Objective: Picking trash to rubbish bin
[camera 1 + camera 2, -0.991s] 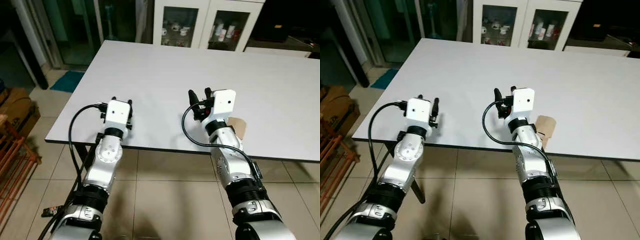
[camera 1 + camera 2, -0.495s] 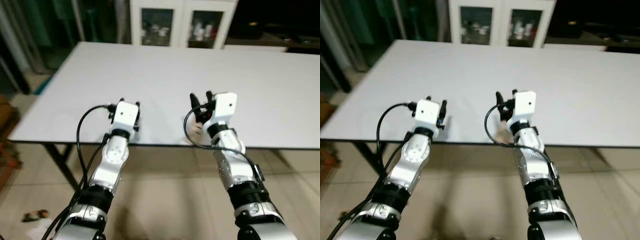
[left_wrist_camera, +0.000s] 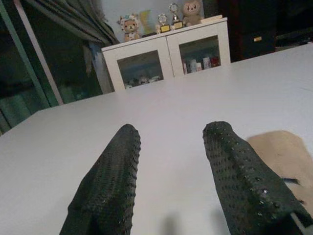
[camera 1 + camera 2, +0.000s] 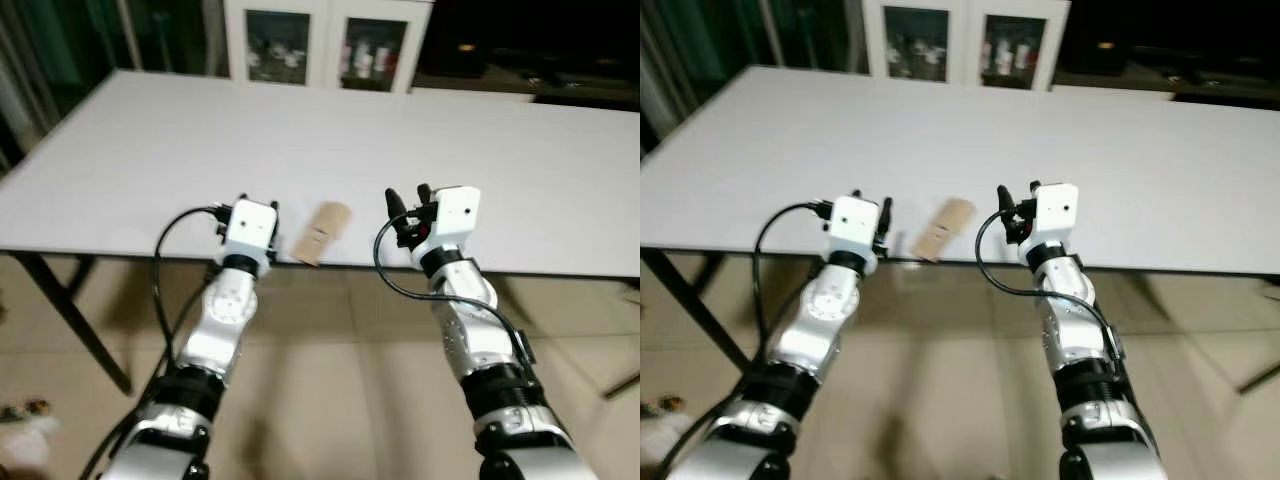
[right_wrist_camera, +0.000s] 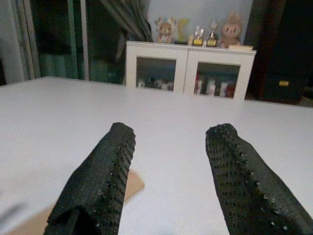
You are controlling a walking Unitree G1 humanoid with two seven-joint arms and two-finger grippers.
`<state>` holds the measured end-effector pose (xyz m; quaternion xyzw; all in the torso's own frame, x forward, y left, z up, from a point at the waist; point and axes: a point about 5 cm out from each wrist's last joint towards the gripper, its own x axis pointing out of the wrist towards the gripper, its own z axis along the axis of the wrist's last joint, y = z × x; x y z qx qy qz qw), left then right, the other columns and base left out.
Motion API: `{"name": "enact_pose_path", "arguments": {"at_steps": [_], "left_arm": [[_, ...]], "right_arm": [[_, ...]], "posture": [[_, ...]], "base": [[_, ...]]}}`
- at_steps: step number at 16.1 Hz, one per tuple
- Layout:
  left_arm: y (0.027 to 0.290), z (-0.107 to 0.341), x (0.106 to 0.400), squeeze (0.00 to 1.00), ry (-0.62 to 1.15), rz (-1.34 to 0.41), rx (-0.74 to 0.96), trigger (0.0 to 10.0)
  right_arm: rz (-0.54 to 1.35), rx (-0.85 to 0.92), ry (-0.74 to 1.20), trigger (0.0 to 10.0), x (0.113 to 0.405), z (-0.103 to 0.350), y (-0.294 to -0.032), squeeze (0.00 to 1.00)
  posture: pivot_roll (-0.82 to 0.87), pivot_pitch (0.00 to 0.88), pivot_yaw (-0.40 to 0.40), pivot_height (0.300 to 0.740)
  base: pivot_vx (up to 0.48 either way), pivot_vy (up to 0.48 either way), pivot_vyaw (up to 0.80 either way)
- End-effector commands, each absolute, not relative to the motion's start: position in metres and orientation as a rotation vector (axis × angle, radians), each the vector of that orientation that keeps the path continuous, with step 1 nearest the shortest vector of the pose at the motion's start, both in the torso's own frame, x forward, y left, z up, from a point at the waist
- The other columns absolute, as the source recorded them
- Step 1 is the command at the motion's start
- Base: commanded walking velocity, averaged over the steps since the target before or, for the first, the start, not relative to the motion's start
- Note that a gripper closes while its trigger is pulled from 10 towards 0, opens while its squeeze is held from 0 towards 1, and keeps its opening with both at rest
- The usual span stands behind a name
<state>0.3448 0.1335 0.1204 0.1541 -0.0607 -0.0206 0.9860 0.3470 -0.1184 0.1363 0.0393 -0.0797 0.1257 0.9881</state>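
Left eye view: I log one white desk (image 4: 300, 130), with my two arms raised over its near edge. Left gripper (image 4: 247, 207) sits at that edge, jaws hard to judge from here. Right gripper (image 4: 410, 196) sits at the same edge further right, jaws apart and holding nothing. One flattened brown cardboard piece (image 4: 321, 233) (the trash) lies on the desk at the near edge, between the two grippers and nearer the left one, one end reaching the edge. A white glass-door cabinet (image 4: 315, 45) stands beyond the far edge. Tiled floor (image 4: 330, 390) lies below.

Right eye view: I find the same layout, the cardboard just beside the left gripper.

Left wrist view: jaws apart, nothing between them. The cardboard lies on the desk just beside one finger (image 3: 244, 171), partly hidden by it.

Right wrist view: jaws apart over bare desk. The cardboard shows behind one finger (image 5: 100, 181), near the desk edge.
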Motion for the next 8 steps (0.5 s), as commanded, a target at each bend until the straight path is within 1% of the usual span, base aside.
{"name": "enact_pose_path", "arguments": {"at_steps": [1,8], "left_arm": [[0.1343,0.1233,0.3468,0.0,-0.126,-0.024,0.308,10.0],[0.1369,0.1213,0.3459,0.0,-0.116,-0.008,0.283,10.0]], "right_arm": [[0.269,0.075,-0.168,10.0,0.3479,0.1403,-0.1163,0.0],[0.287,0.073,-0.153,10.0,0.3465,0.1381,-0.1164,0.0]], "posture": [[0.0,0.0,-0.052,0.74],[0.0,0.0,-0.062,0.74]], "base": [[0.0,-0.33,0.0],[0.0,0.0,0.0]]}}
